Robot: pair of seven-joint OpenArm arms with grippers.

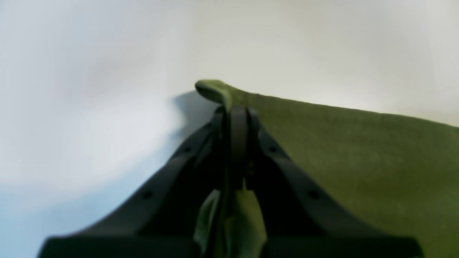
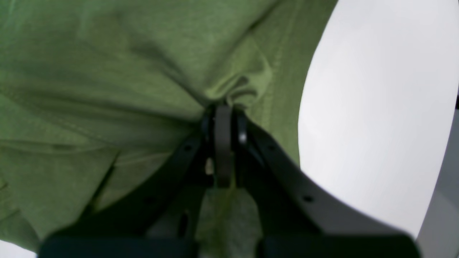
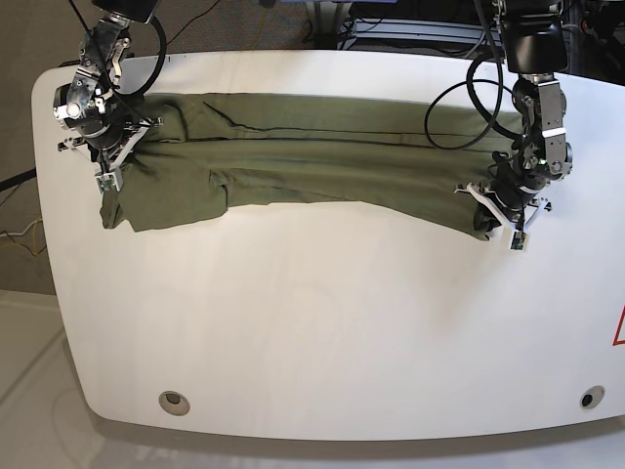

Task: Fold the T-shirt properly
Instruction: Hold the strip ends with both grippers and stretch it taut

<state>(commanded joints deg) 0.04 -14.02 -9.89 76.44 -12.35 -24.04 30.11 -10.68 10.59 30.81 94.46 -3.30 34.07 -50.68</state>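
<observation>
While the left gripper [image 3: 506,208] pinches one end and the right gripper [image 3: 109,161] the other, both jaws clamped on cloth, the plain olive-green cotton T-shirt [image 3: 303,166] stretches between them. Its long axis runs side to side across the far half of the white round-cornered table [image 3: 322,322], so neither arm looks nearer; any next fold likely turns on that axis.

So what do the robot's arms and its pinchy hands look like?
Both arms are black and metal-grey, with bare joints and looping black cables running up them. The left gripper and right gripper have white and silver bits near the tips. Close up, each has dark, curved plastic fingers with small screw holes, narrowing to slim tips.
</observation>
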